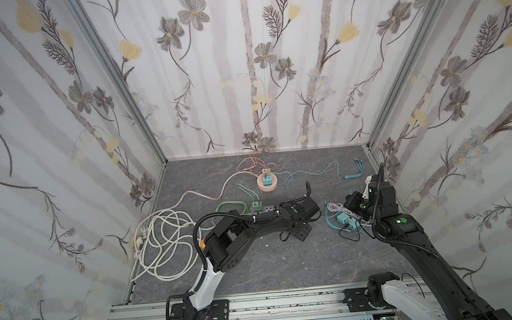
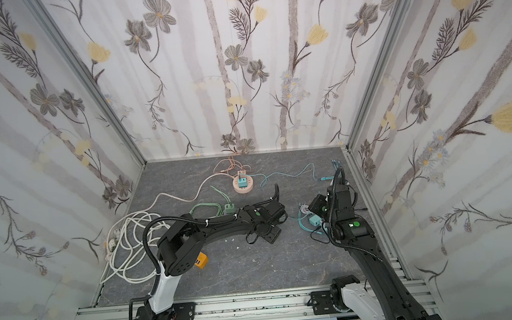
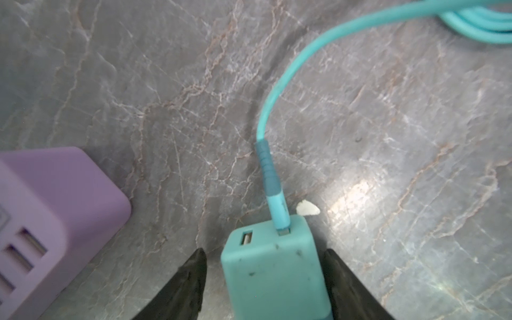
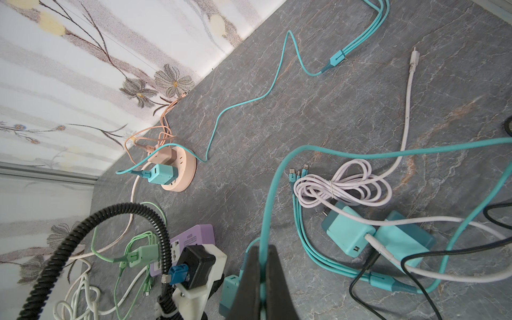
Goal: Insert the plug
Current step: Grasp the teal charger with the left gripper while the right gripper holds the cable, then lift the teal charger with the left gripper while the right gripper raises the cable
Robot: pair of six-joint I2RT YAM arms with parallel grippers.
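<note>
The plug (image 3: 273,271) is a teal cube-shaped charger with a teal cable (image 3: 277,91) in one of its two ports. It lies on the grey marbled floor. My left gripper (image 3: 265,250) is open and straddles it: one finger sits against its side, the other stands a little apart. My right gripper (image 4: 263,248) is shut on the same teal cable (image 4: 267,210), well away from the plug (image 4: 229,293). The purple power strip (image 3: 55,210) lies right beside the plug. In a top view the strip (image 1: 265,209) shows past my left forearm, with a green plug (image 1: 256,205) in it.
A round pink socket hub (image 1: 267,183) with a teal and a pink charger stands further back. More teal chargers (image 4: 360,235) and tangled teal, white and black cables lie under my right arm. A white cord coil (image 1: 164,236) lies at the left wall.
</note>
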